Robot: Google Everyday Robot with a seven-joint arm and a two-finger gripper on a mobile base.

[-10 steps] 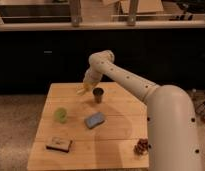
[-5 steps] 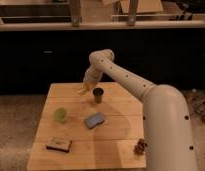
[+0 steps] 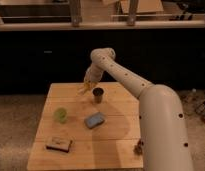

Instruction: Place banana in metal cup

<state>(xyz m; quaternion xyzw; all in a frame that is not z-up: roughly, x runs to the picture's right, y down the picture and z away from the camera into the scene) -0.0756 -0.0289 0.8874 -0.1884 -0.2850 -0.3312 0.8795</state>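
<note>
The metal cup [image 3: 98, 94] is a small dark grey cylinder standing upright on the wooden table [image 3: 116, 145], toward its far middle. My gripper [image 3: 86, 86] hangs just left of the cup and slightly above its rim. The yellow banana [image 3: 85, 88] shows at the gripper's tip, above the table, left of the cup and outside it.
A translucent light-green cup [image 3: 60, 115] stands at the table's left. A blue packet [image 3: 94, 120] lies in the middle. A dark flat bar [image 3: 59, 144] lies near the front left. A small brown object [image 3: 139, 147] sits at the front right edge. A dark counter runs behind.
The arm has shifted slightly, carrying the banana a little to the right, closer to the metal cup. The table's objects have not moved.
</note>
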